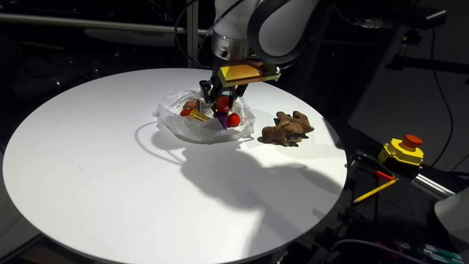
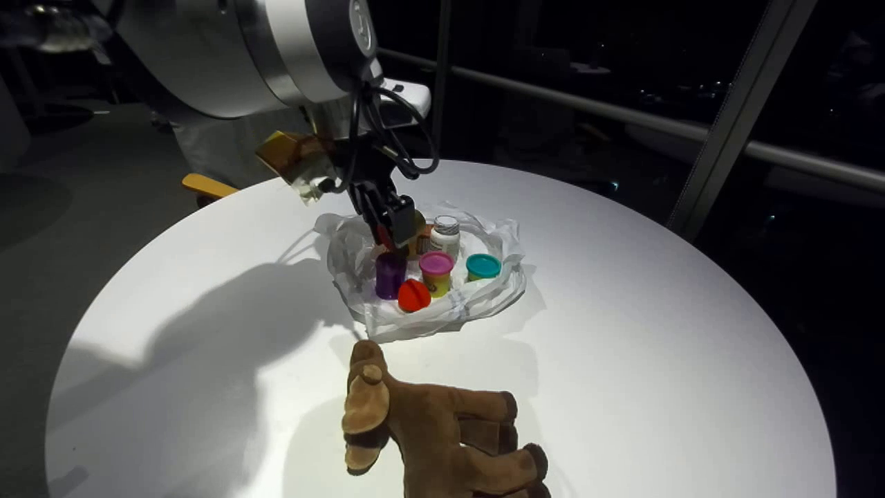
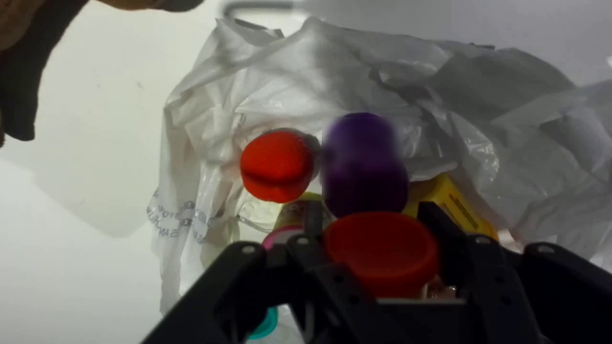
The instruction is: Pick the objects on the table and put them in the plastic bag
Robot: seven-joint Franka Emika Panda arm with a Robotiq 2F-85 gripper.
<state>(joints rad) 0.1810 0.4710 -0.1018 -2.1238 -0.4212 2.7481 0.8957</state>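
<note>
The crumpled bag (image 3: pixel 287 81) is thin, faintly glossy plastic, with a smooth purple container (image 3: pixel 366 162) and a finely dimpled red object (image 3: pixel 277 165) inside it, a matt, plush-cloth toy animal (image 2: pixel 429 422) near it and a smooth, matt tabletop (image 1: pixel 110 201) beneath it.

The jaws hold a red lid (image 3: pixel 380 251) between them; what is under this lid is hidden. Below, a white plastic bag (image 3: pixel 296 71) is spread on the table (image 3: pixel 81 253). Inside the bag are a purple cup (image 3: pixel 364 162), a little blurred, and just beside it a round red thing (image 3: pixel 276 167). Near one jaw a yellow box (image 3: pixel 452 203) is partly visible, and near the other jaw a pink lid (image 3: pixel 281 234). Part of a teal lid (image 3: pixel 266 324) shows past the jaws. At the upper left, outside the bag, is part of a brown soft toy (image 3: pixel 28 67).
</note>
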